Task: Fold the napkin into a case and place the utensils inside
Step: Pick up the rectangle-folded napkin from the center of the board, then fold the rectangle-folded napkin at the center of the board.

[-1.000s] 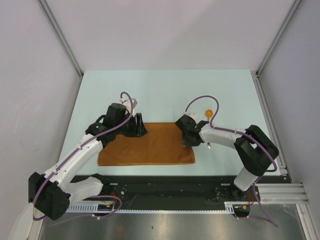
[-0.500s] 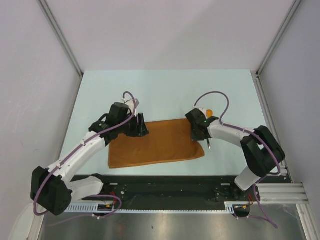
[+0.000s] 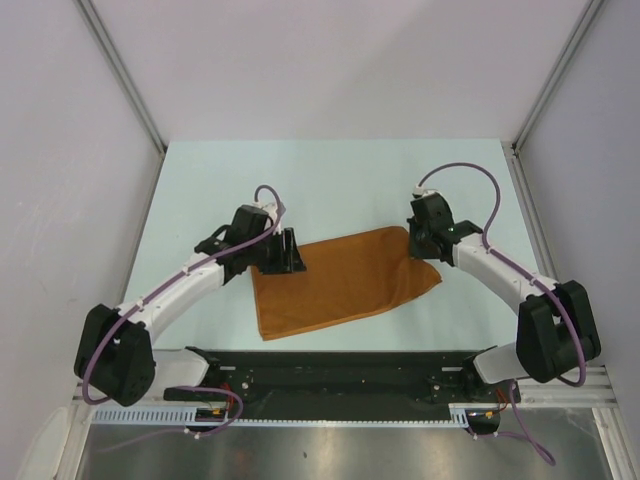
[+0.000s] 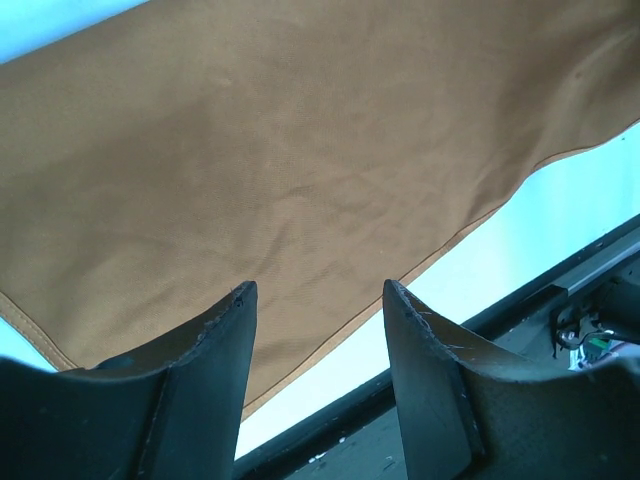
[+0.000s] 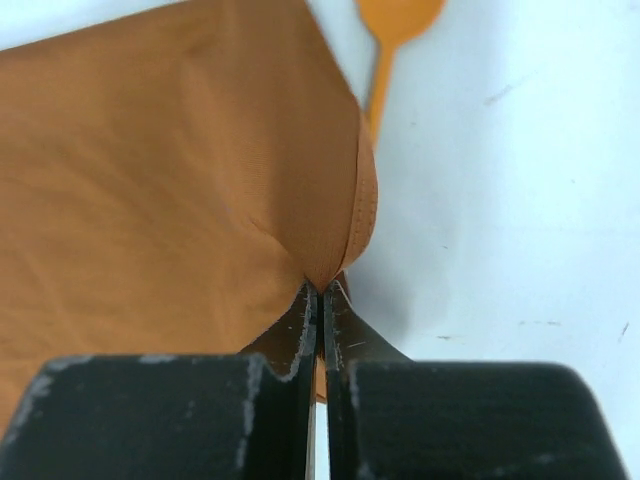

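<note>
Napkin [image 3: 340, 285] lies slanted, near-left to far-right.

In front of me the pale mint-green flat tabletop [image 3: 330, 185] carries a rust-orange cloth napkin [image 3: 340, 285], lying skewed across its near middle with its right end farther from me. Just beyond that end a small orange spoon [image 5: 398, 18] lies on the bare top, its handle alongside the cloth's edge.
</note>
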Action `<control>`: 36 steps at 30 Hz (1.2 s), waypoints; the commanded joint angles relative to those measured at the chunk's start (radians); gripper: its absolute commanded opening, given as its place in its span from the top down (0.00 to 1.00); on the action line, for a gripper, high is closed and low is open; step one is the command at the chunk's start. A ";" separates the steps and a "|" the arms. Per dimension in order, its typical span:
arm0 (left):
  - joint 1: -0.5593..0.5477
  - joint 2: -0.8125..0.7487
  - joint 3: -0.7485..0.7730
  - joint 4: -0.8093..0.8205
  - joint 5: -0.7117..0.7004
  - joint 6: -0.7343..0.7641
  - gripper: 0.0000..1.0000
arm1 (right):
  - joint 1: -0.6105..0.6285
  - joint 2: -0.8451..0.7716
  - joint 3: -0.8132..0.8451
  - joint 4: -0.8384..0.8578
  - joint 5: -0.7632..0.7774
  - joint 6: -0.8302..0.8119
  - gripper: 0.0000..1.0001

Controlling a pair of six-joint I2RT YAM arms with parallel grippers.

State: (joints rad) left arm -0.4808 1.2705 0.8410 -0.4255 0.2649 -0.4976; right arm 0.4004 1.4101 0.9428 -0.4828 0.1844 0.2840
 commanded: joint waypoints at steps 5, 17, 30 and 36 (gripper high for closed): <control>0.154 -0.098 0.012 -0.005 0.040 -0.016 0.42 | 0.192 0.081 0.183 -0.036 0.004 0.010 1.00; 0.378 -0.250 -0.034 -0.157 0.096 0.110 0.41 | 0.520 0.391 0.454 0.059 -0.218 0.276 1.00; 0.400 -0.258 -0.062 -0.140 0.146 0.099 0.41 | 0.607 0.467 0.507 0.142 -0.315 0.374 1.00; 0.403 -0.255 -0.065 -0.140 0.128 0.090 0.41 | 0.609 0.495 0.517 0.165 -0.322 0.400 1.00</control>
State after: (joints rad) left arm -0.0887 1.0317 0.7799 -0.5869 0.3809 -0.4099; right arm 1.0019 1.8793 1.4090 -0.3603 -0.1150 0.6479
